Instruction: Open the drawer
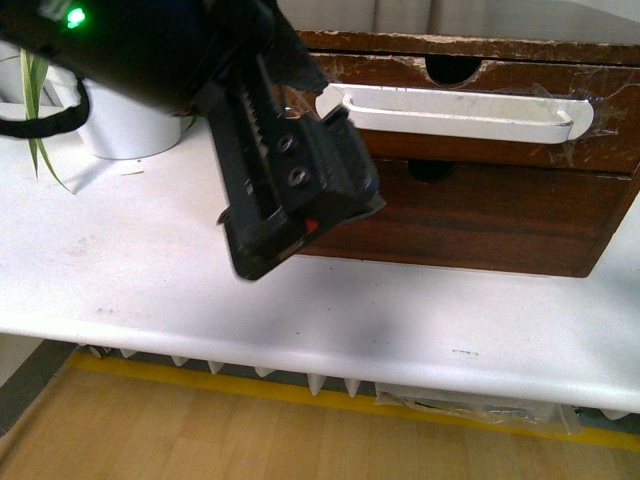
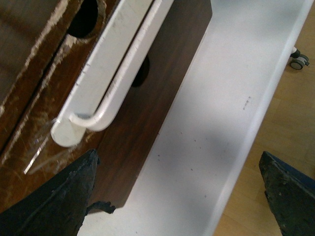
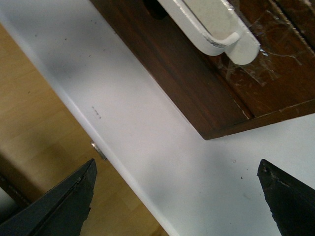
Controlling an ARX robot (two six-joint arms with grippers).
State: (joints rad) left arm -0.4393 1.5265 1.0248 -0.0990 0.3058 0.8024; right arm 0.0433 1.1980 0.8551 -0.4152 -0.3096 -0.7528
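The drawer (image 1: 600, 125) is the upper one of a dark brown wooden box, with a long white handle (image 1: 455, 112) taped on and a half-round notch (image 1: 452, 68) in its chipped top edge. It looks closed. My left gripper (image 1: 305, 235) is open and empty, hanging in front of the handle's left end without touching it. In the left wrist view the handle (image 2: 113, 64) lies ahead of the open left gripper (image 2: 177, 162). My right gripper (image 3: 177, 167) is open and empty over the table, short of the handle's right end (image 3: 211, 24). It is out of the front view.
Below is a plain dark drawer front (image 1: 480, 215) without a handle. The box stands on a white table (image 1: 150, 280) whose front edge runs above a wooden floor (image 1: 200, 430). A white plant pot (image 1: 125, 125) stands at the back left.
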